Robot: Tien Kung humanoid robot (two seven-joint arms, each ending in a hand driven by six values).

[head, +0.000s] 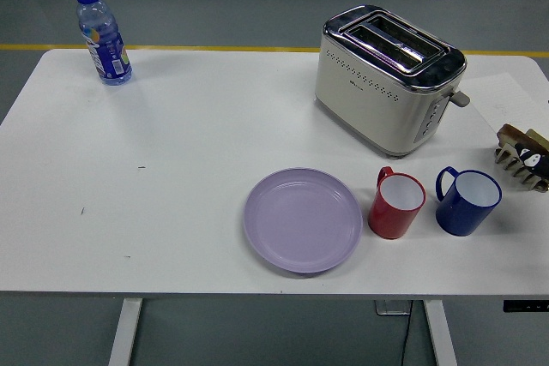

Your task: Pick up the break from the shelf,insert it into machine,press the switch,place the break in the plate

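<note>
A cream and chrome toaster (390,79) stands at the back right of the white table, its two slots showing nothing inside and its lever (461,98) on the right end. A small rack (523,160) at the far right edge holds slices of bread (517,135), partly cut off by the picture's edge. A lilac plate (303,219) lies empty near the front middle. Of my hands, only the right one's fingers show in the head view.
A red mug (396,204) and a blue mug (466,201) stand side by side between the plate and the rack. A water bottle with a blue cap (104,35) stands at the back left. Cables lie on the floor beyond the table.
</note>
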